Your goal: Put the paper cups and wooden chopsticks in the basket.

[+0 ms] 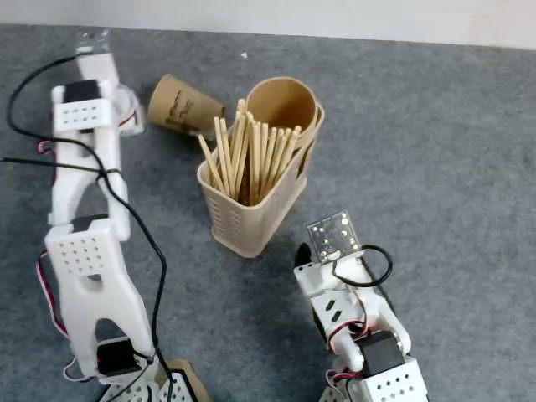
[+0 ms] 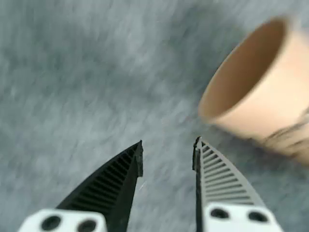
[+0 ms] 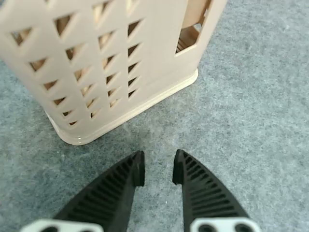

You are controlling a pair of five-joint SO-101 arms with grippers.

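Basket [image 1: 251, 219] stands mid-desk [image 1: 435, 134], holding the wooden chopsticks [image 1: 251, 159] and one upright paper cup [image 1: 280, 105]; the fallen paper cup [image 1: 184, 107] lies beside it. To take that one well, I judge, I should slip one jaw inside its mouth and pinch the wall gently so it does not crush. My left arm [image 1: 71, 197] is stretched alongside, left jaws half open, empty, just short of its rim. My right jaws are narrowly parted, empty, near the basket's foot.

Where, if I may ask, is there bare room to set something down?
Bare: the grey mat right of the beige slotted plastic basket. Crowded: left of it, where the brown paper cup lies by the left gripper.
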